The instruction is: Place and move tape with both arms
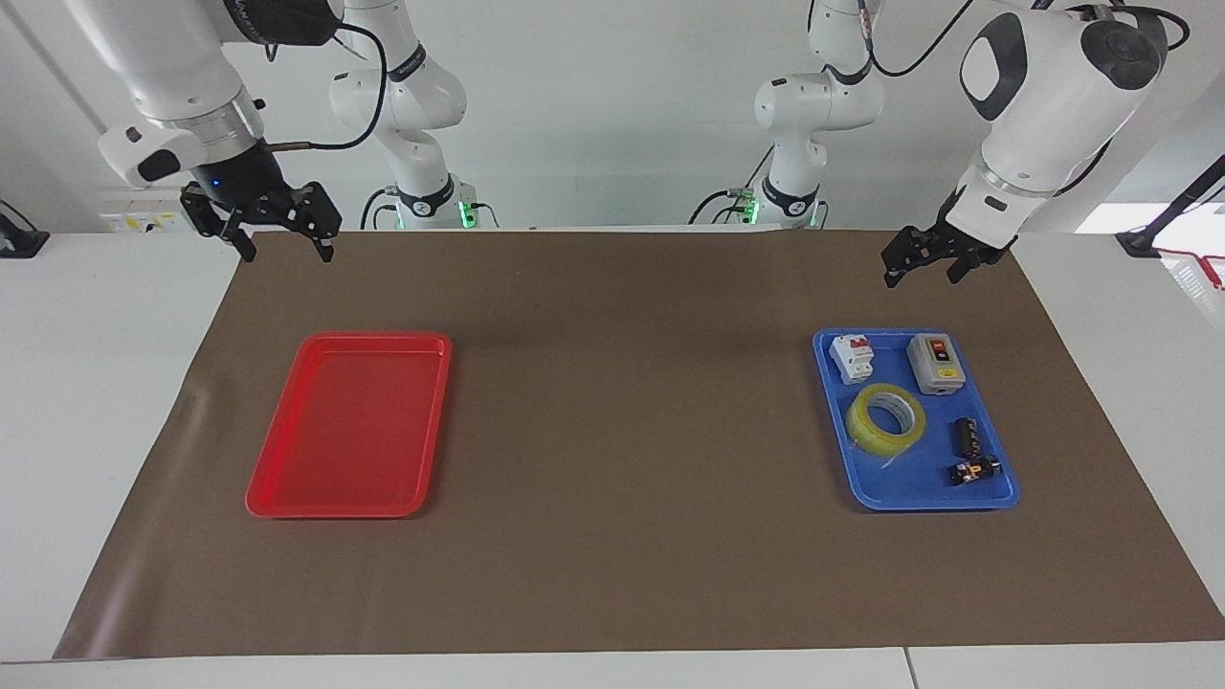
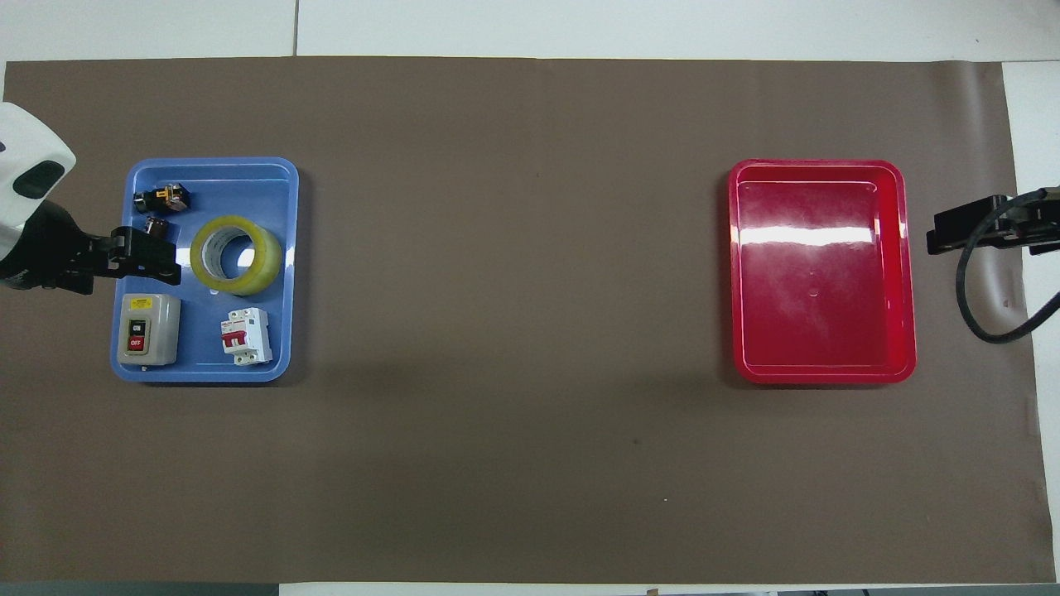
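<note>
While both big white arms hang raised over the two ends of the mat, neither touches anything. The left gripper (image 1: pixel 926 262) is in the air above the blue tray on the brown mat (image 1: pixel 612 536), at the left arm's end, with its fingers spread apart and nothing between them. The right gripper (image 1: pixel 279 233) is in the air over the mat beside the red tray at the right arm's end, fingers also spread and empty.

The mat covers most of a white table (image 1: pixel 96 383); the wall at the robots' end is plain white.

The tape (image 1: pixel 885 417) lies flat in the middle of a blue tray (image 1: pixel 900 500) at the left arm's end, beside a grey switch box (image 1: pixel 936 364), a white breaker (image 1: pixel 852 358) and two small dark parts (image 1: pixel 971 452). A red tray (image 1: pixel 349 424) sits at the right arm's end, well apart.
</note>
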Controlling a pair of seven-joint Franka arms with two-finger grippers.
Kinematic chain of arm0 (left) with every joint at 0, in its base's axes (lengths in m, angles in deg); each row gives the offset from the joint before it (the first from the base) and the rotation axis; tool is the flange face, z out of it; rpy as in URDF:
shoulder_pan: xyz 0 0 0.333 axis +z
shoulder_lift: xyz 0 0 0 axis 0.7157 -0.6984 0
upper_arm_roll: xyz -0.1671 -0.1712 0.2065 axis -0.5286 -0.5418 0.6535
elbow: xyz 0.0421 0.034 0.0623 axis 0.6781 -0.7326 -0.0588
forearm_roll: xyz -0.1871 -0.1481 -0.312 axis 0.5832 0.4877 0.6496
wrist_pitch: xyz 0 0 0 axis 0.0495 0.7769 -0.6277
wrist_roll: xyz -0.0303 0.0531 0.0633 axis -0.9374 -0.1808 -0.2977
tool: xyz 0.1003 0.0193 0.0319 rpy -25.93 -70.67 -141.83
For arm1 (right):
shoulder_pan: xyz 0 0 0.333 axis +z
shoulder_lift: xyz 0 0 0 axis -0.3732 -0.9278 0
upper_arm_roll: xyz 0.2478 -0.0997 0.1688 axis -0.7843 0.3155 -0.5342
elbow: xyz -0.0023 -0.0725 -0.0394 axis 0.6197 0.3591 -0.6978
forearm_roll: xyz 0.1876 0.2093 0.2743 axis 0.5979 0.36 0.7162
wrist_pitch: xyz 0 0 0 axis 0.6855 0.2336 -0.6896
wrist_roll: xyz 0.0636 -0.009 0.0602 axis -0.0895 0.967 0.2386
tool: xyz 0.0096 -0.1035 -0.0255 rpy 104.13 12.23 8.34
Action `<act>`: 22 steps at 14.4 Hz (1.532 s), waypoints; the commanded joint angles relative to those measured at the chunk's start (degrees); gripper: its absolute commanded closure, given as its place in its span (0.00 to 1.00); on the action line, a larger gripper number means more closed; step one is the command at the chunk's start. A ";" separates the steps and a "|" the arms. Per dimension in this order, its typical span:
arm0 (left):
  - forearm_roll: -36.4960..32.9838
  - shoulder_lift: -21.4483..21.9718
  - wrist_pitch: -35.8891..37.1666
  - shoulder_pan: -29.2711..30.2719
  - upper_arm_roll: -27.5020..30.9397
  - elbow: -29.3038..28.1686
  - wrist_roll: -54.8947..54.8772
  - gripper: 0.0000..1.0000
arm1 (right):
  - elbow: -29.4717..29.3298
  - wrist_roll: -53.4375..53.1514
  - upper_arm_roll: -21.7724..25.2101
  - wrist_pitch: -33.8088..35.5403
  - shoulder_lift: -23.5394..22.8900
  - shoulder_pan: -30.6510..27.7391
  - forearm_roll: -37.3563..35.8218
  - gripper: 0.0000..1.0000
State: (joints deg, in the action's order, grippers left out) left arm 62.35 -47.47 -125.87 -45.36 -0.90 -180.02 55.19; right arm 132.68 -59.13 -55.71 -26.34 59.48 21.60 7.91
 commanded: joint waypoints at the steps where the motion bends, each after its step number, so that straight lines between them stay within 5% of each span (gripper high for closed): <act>1: 1.26 1.35 -0.49 -0.26 0.70 -1.13 0.09 0.00 | 0.29 0.38 -0.10 0.35 0.25 -0.57 0.85 0.00; 18: 1.17 1.53 2.15 0.01 0.70 -1.13 0.18 0.00 | 0.29 0.55 -0.10 0.09 0.25 -0.57 0.76 0.00; 22: -0.15 0.92 -5.74 3.16 0.70 -4.63 -0.44 0.00 | 0.29 0.55 -0.10 0.09 0.25 -0.57 0.76 0.00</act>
State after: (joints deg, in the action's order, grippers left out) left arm 62.33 -47.47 -126.86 -44.38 -0.60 -180.81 55.19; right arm 132.69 -59.13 -55.70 -26.34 59.48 21.58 7.91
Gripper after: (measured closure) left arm 0.000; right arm 0.000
